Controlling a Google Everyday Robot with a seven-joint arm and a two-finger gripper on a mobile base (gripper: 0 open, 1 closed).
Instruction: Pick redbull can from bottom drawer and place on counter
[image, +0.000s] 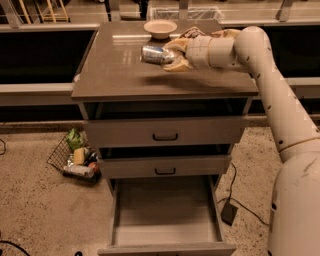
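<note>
Warm, rather dim light falls from above. The glossy counter (115, 70) carries a pale streak of glare along its far edge, beside the bowl (160, 28). The gripper (172, 54), above the counter's far right part, clasps the redbull can (152, 53), whose metal catches a bright glint. Both cast a soft shadow on the slab just nearer. The gaps above the upper drawers lie in deep shade, and the bottom drawer (165, 215) is dully, evenly lit.

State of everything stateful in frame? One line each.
can: on its side, held just above the counter
gripper: shut on can, over counter's back right
bottom drawer: pulled open, empty
upper drawers: slightly ajar
bowl: upright on counter
basket: tilted on floor, holding items
</note>
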